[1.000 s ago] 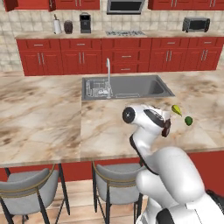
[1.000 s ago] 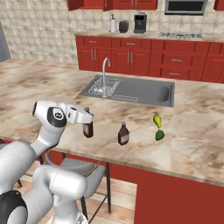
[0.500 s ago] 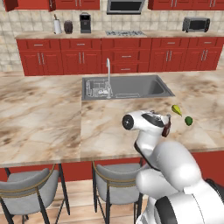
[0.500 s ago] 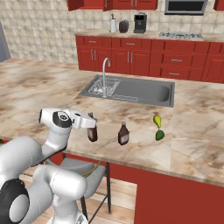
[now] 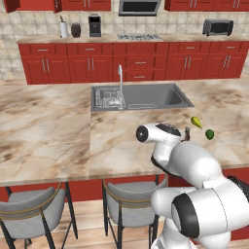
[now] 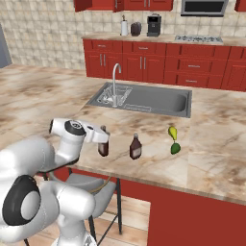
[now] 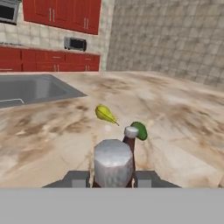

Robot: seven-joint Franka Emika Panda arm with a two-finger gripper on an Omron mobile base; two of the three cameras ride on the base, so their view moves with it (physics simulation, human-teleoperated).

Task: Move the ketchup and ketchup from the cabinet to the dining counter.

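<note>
My gripper (image 6: 102, 142) is shut on one ketchup (image 6: 103, 146), a small dark red-brown bottle held upright at or just above the dining counter (image 6: 216, 158) near its front edge. In the hand view the bottle's pale cap (image 7: 113, 161) sits between the two fingers (image 7: 77, 178). The second ketchup (image 6: 135, 147) stands upright on the counter a short way to the right of the held one. It shows just behind the held cap in the hand view (image 7: 130, 139) and peeks out past the arm in the left base view (image 5: 186, 133).
A yellow fruit (image 6: 172, 132) and a green one (image 6: 175, 148) lie on the counter beyond the second bottle. The steel sink (image 6: 144, 98) with its tap is set in the counter's middle. Two stools (image 5: 29, 214) stand under the front edge. Red wall cabinets (image 6: 96, 4) line the far wall.
The arm has carried the held ketchup slightly down and to the right, toward the standing bottle. The standing bottle and the fruit have not moved.
</note>
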